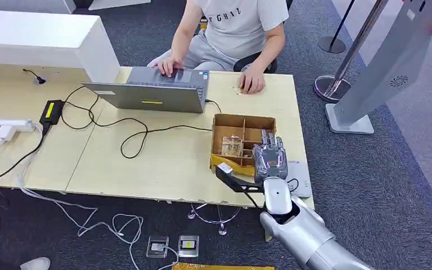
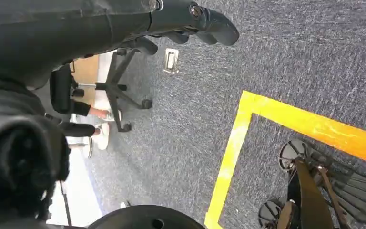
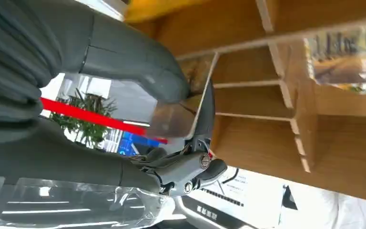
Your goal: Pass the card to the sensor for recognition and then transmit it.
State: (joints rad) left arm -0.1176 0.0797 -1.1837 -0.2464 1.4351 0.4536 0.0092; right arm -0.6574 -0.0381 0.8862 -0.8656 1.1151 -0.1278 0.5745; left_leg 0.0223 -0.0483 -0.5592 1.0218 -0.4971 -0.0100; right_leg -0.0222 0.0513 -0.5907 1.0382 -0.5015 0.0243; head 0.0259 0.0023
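Right hand (image 1: pixel 269 159) pinched a glossy plastic card (image 3: pixel 169 112) w/ thumb over the compartmented wooden box (image 1: pixel 225 123); lift straight up, grip firm.

Desk (image 1: pixel 163 163): pale wood grain. Divided box (image 1: pixel 242 121): tan brown. Laptop (image 1: pixel 152 90): grey, small yellow label. Cables (image 1: pixel 129 138): black. Carpet (image 1: pixel 388 169): dark blue-grey speckle. Floor tape (image 2: pixel 248 119): yellow-orange. Right hand (image 1: pixel 270 160): silver-grey with dark fingers (image 3: pixel 205 114). Card (image 3: pixel 138 107): glossy, in front of a red stripe.
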